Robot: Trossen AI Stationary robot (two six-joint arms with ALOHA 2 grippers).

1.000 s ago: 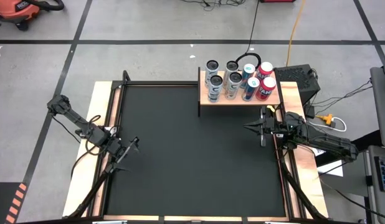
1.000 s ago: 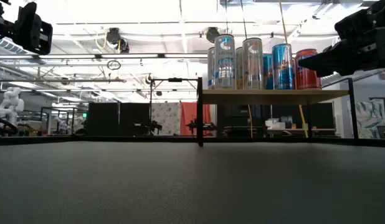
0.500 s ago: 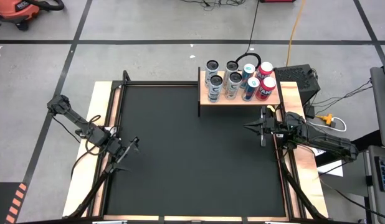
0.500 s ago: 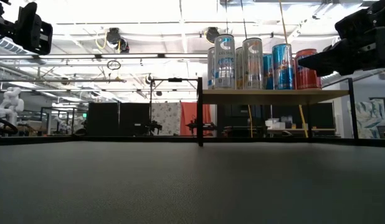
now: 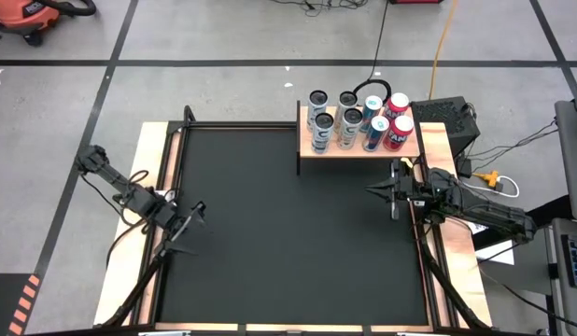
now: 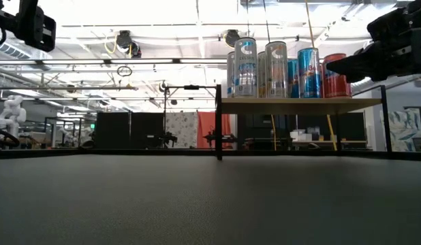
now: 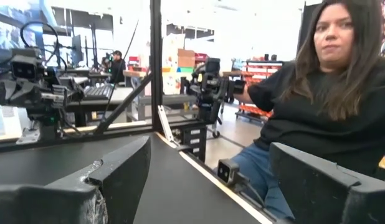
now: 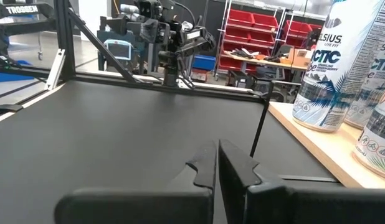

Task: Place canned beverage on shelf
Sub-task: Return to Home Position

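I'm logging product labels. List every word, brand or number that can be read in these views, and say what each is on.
"ELSIUS": front can, its first letter out of sight.
"CTIC": same can, the line below, start hidden.
"CTIC": next can, start hidden.
"TROSSEN": banner in the room behind.
Fine print on the cans, and all can labels in the high and low views: too small to read.

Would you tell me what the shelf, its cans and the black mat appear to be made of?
Shelf: light unfinished-looking wood, pale matte board. Cans: probably aluminium, glossy printed sides, silvery tops. Mat: likely rubber or foam, matte finely textured black.
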